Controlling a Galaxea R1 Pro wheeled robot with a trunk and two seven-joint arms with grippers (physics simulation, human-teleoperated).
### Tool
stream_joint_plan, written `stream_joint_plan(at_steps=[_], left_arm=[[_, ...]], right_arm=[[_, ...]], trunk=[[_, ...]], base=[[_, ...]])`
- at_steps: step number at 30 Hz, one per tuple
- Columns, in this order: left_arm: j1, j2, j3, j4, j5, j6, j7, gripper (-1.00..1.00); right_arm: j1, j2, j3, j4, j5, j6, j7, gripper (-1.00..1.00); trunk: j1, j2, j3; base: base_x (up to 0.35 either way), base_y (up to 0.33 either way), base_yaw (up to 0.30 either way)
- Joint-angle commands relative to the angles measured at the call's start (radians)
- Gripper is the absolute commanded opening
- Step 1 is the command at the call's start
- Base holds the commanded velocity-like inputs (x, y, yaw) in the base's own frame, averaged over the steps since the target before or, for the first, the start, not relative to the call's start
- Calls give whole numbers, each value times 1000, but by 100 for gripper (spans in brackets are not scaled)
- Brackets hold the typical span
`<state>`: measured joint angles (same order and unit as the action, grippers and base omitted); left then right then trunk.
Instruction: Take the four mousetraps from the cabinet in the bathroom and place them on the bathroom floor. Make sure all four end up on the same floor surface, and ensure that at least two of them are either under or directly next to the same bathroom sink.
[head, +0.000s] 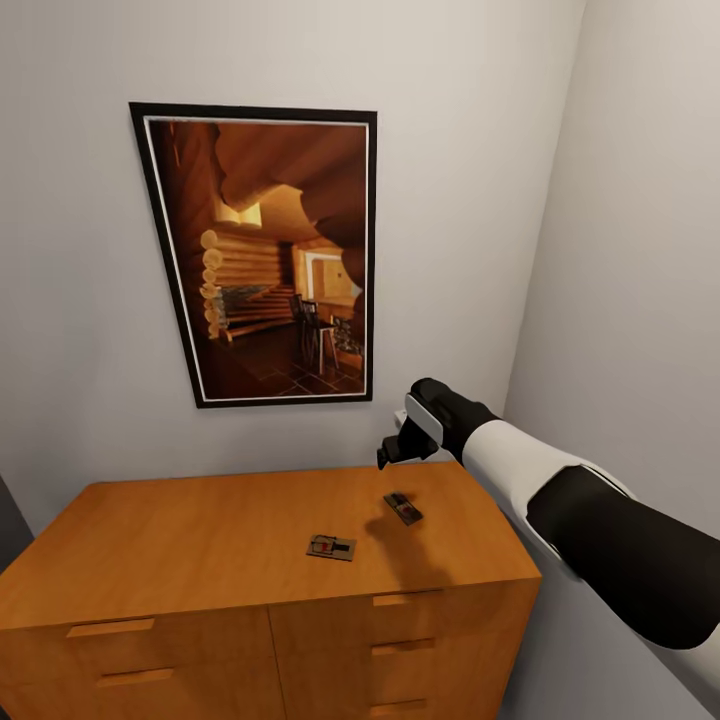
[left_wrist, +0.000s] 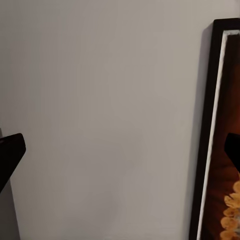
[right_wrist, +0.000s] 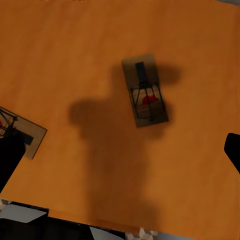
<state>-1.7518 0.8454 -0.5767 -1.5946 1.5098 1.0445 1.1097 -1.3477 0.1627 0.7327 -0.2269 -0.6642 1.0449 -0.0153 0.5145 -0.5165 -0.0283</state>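
Right tool (head: 392, 455): hangs in the air over the right end of the cabinet top, close to the back wall, pointing down. Its dark fingertips (right_wrist: 233, 150) sit wide apart at the two edges of the right wrist view with nothing between them, so it is released and empty.
Right mousetrap (head: 403, 508): lies flat on the cabinet top just nearer than the tool, a small tan board with dark wire and a red spot, turned at a slant. The tool's shadow falls right beside it.
Left mousetrap (head: 331, 547): flat on the same top, a little left of the first and nearer the front edge, apart from it.
Cabinet (head: 200, 560): orange-brown wood, flat drawer fronts with slim bar handles, set into the corner against the back wall.
Left tool (left_wrist: 120, 150): faces the pale wall, dark fingertips spread to both edges of the left wrist view, released and empty.
Picture (head: 270, 260): dark-framed log-cabin scene on the wall above the cabinet, just left of the right tool.
Side wall (head: 640, 250): plain grey, close on the right of the arm.
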Motion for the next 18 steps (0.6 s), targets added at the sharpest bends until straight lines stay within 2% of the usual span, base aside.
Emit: stream_joint_plan(at_steps=[1,18], left_arm=[[-3,1,-3,-1,9,3,10,100],[-3,1,-4,-1,9,3,11,100]], right_arm=[[-2,0,7,0,-7,2,-2,100],[-2,1,6,20,-7,2,-4,100]], trunk=[[5,-9,-6],[70,-128,-59]], base=[[0,0,0],[0,0,0]])
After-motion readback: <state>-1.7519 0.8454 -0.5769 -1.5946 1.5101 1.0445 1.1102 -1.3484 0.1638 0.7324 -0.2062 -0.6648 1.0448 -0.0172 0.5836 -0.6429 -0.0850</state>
